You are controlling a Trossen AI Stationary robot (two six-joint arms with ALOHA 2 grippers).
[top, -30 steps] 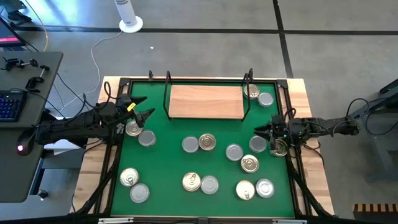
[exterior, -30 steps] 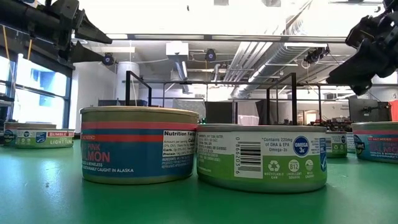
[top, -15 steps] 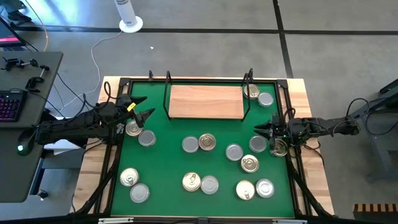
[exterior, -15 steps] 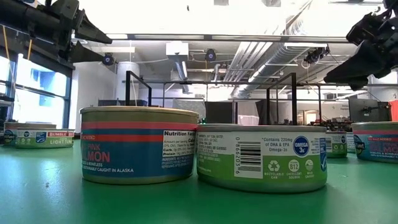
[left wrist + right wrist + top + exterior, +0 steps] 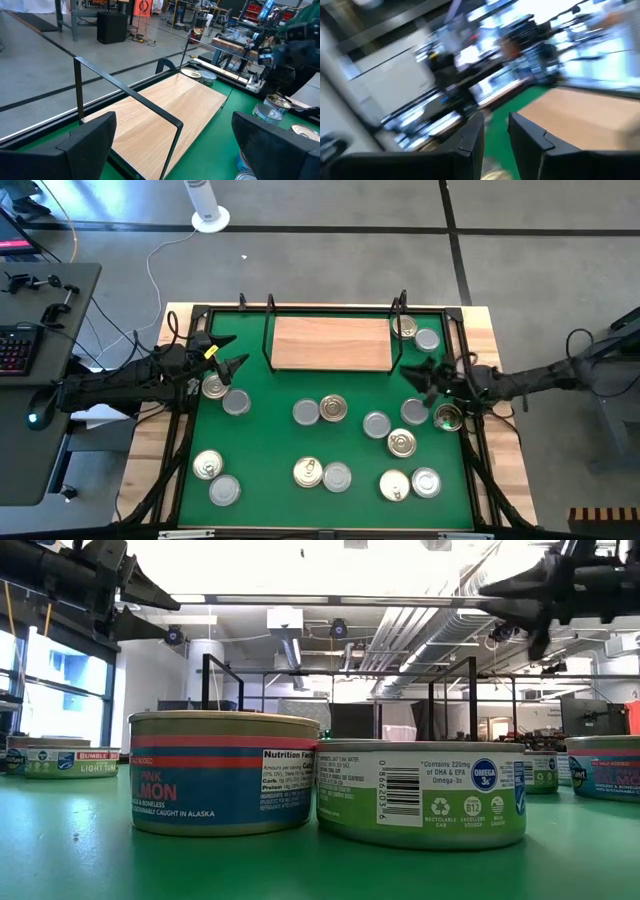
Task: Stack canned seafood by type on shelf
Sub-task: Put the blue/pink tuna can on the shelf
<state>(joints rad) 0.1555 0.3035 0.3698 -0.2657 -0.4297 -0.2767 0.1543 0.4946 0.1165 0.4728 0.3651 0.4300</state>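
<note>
Presently, shelf (image 5: 331,343) lay bare; tins (image 5: 321,411) sat scattered on mat (image 5: 270,440). Left hand (image 5: 240,364) gaped wide. Right hand (image 5: 412,371) stood narrow, empty.

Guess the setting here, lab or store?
Most likely a robotics lab or workshop, not a store: exposed ceiling ducts, a concrete floor, a keyboard desk beside the table, and equipment racks behind.

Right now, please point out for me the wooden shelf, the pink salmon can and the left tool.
wooden shelf (image 5: 330,343), high view, middle of the bare board.
pink salmon can (image 5: 222,773), low view, front of its label.
left tool (image 5: 237,364), high view, midway between its open fingertips.
</note>
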